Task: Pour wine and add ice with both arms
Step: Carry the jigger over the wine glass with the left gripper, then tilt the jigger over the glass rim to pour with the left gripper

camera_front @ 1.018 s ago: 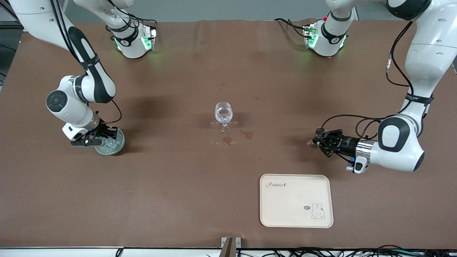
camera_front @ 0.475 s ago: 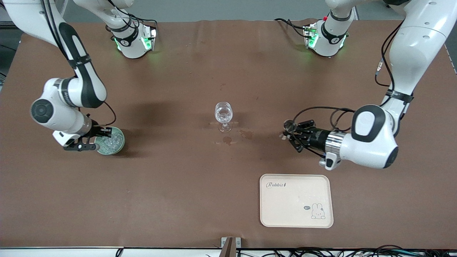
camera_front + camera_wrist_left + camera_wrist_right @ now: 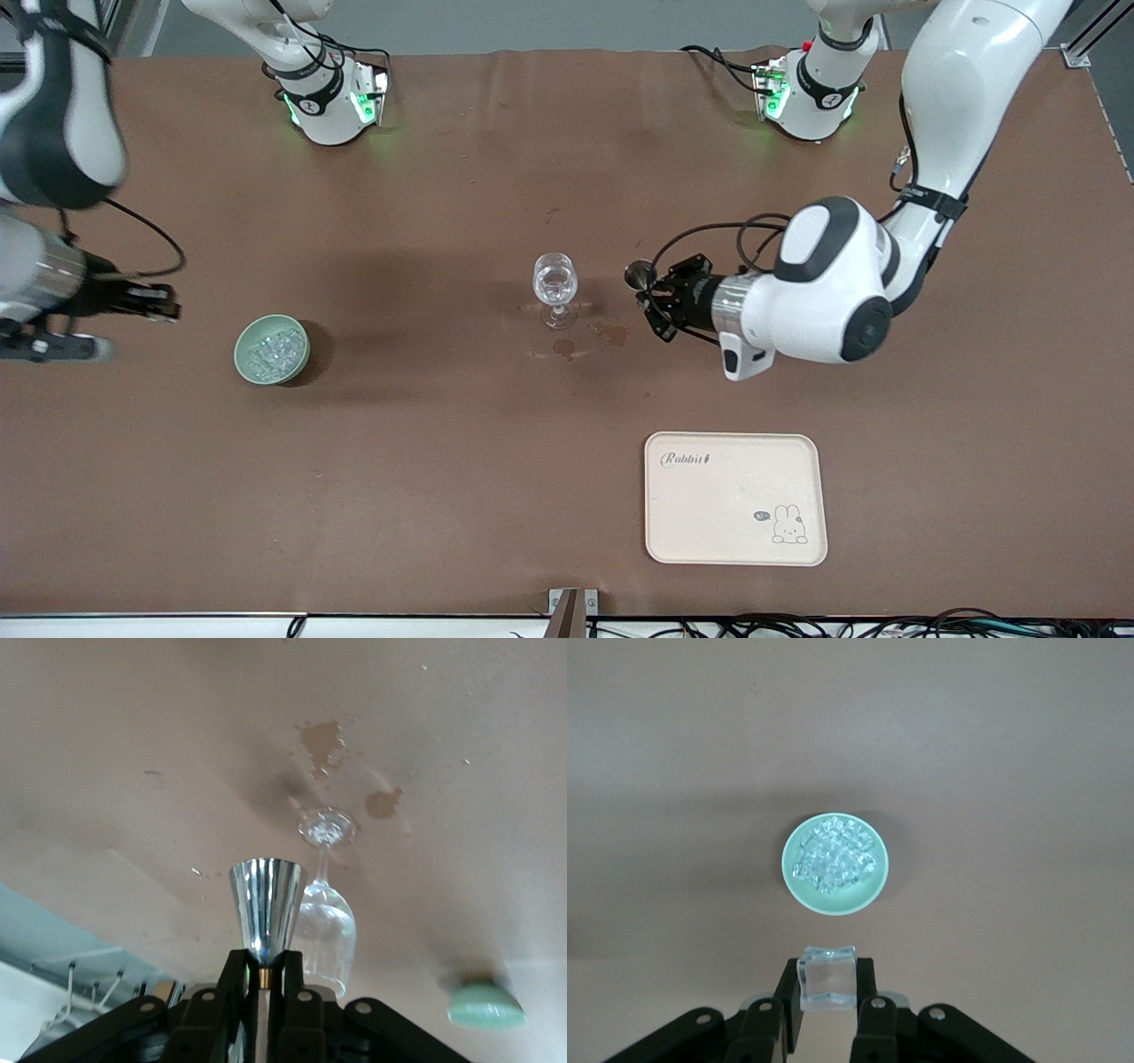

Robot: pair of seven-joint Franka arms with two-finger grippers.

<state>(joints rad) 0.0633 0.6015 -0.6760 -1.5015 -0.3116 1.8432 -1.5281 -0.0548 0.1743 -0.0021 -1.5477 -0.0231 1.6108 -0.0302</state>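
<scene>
A wine glass (image 3: 555, 288) stands mid-table with a little clear wine in it. My left gripper (image 3: 651, 297) is shut on the stem of a small metal measuring cup (image 3: 638, 275), close beside the glass toward the left arm's end. In the left wrist view the cup (image 3: 266, 899) sits just before the glass (image 3: 325, 926), held by that gripper (image 3: 264, 973). My right gripper (image 3: 168, 306) is raised beside the pale green bowl (image 3: 272, 350) toward the right arm's end. It (image 3: 827, 997) is shut on an ice cube (image 3: 827, 979). The bowl (image 3: 873, 886) holds several ice cubes (image 3: 833, 859).
A cream tray (image 3: 735, 496) with a rabbit print lies nearer the front camera than my left gripper. Dark wet stains (image 3: 564, 348) mark the brown cloth by the foot of the glass. The two arm bases (image 3: 332, 97) stand along the farthest edge.
My right gripper has lifted out of the bowl with an ice cube and swung toward the right arm's end. My left gripper has carried the metal cup across to the glass.
</scene>
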